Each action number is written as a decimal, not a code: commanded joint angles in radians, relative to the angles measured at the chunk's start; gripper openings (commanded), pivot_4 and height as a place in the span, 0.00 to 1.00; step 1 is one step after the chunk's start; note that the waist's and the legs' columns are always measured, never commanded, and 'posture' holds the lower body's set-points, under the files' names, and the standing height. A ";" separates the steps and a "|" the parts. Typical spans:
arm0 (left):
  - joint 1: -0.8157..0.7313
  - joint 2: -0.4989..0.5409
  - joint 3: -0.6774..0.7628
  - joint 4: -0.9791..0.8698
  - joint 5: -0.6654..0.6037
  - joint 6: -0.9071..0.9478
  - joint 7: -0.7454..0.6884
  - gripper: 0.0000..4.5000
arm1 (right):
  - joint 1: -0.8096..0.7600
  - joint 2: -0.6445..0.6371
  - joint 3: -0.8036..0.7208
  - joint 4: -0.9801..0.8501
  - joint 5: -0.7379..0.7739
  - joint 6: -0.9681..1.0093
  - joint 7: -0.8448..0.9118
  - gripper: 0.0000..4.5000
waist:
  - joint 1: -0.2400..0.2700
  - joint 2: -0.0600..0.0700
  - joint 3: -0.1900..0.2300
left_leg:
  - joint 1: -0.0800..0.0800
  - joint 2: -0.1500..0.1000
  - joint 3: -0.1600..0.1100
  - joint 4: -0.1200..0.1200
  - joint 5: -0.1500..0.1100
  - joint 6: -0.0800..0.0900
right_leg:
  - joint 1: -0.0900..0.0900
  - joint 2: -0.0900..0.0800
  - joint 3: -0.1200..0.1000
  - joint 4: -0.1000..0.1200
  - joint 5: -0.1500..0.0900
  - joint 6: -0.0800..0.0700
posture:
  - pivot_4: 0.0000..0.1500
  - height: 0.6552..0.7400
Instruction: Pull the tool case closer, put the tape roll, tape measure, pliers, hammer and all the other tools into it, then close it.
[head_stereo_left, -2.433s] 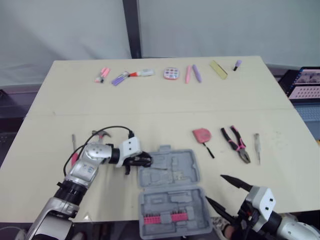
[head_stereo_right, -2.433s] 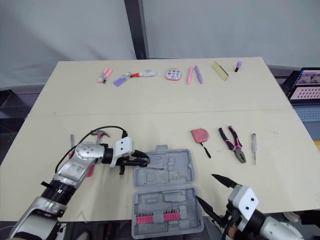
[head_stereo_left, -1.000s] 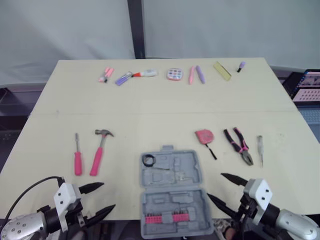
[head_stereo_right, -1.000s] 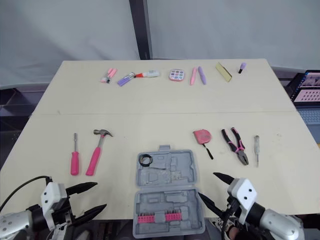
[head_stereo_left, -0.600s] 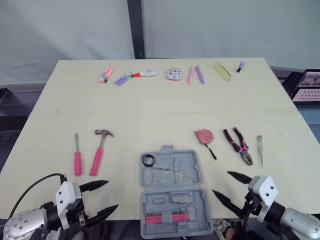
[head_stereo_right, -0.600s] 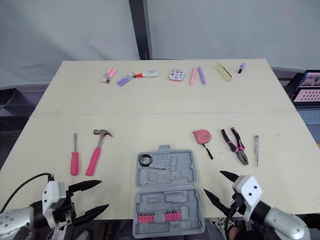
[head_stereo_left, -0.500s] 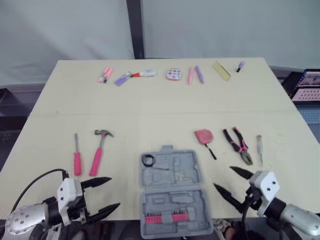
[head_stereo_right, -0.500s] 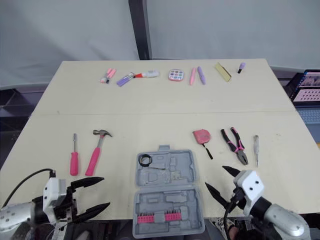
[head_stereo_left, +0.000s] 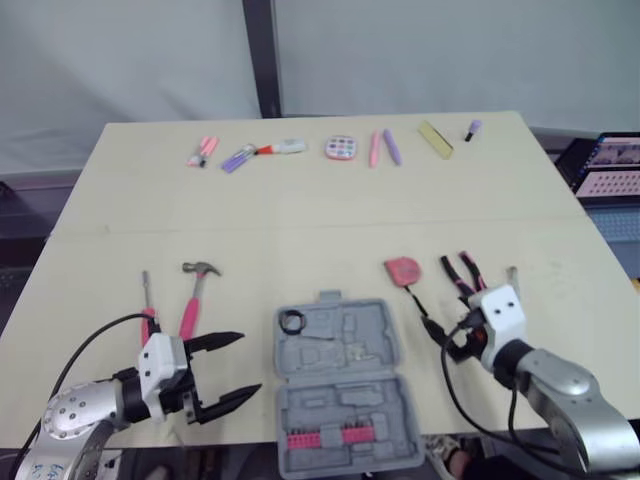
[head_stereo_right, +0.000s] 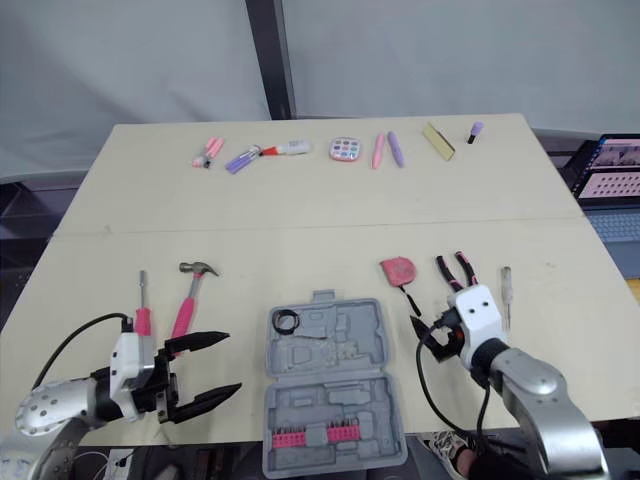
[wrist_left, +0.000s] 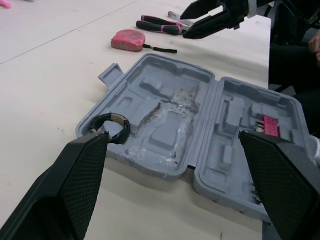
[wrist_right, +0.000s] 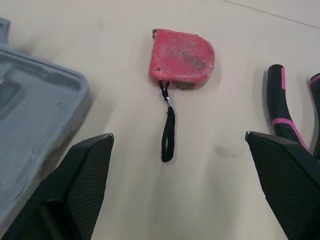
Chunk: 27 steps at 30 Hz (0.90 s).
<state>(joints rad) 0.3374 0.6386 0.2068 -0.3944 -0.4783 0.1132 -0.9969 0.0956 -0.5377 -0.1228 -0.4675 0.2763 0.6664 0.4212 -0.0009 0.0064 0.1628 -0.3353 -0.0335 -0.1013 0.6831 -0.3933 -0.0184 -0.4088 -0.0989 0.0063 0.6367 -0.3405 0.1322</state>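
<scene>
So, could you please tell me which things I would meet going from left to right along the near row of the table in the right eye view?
In order: pink-handled screwdriver → hammer → tool case → tape measure → pliers → slim screwdriver.

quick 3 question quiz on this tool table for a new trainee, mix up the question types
1. Fill in: the hammer and the screwdriver lie on the robot's ___ side of the tool case.
2. True or false: the tape roll lies inside the open tool case.
3. Pick one: the right gripper, open, points at which tool? A hammer, B tape measure, C screwdriver.

Key: 1 left; 2 true; 3 B.
</scene>
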 joint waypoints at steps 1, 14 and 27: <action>-0.004 0.006 -0.008 -0.061 -0.003 0.019 0.025 0.99 | -0.045 0.015 0.010 0.018 0.011 0.057 -0.014 1.00 | -0.001 0.000 0.000 | 0.000 0.000 0.000 0.000 0.000 0.000 | 0.000 0.000 0.000 0.000 0.000 0.000 | 1.00 1.00; -0.041 0.018 -0.012 -0.181 -0.004 0.143 0.139 0.99 | -0.273 0.154 0.148 0.280 -0.106 0.032 -0.095 1.00 | -0.004 0.001 0.000 | -0.001 -0.001 0.002 0.001 0.000 0.000 | -0.002 -0.001 0.000 0.001 0.000 0.000 | 1.00 1.00; -0.041 0.018 0.000 -0.167 0.008 0.142 0.138 1.00 | -0.303 0.197 0.155 0.352 -0.155 -0.010 -0.111 0.94 | -0.006 0.001 0.000 | 0.000 0.000 0.002 0.000 0.000 0.000 | -0.002 0.000 0.000 0.001 0.000 0.000 | 1.00 1.00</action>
<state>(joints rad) 0.2888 0.6496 0.1909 -0.5412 -0.4676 0.2706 -0.8604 -0.2097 -0.3445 0.0361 -0.1180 0.1364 0.6568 0.3292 -0.0072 0.0077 0.1627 -0.3355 -0.0339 -0.0997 0.6834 -0.3932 -0.0186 -0.4106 -0.0993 0.0066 0.6380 -0.3405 0.1321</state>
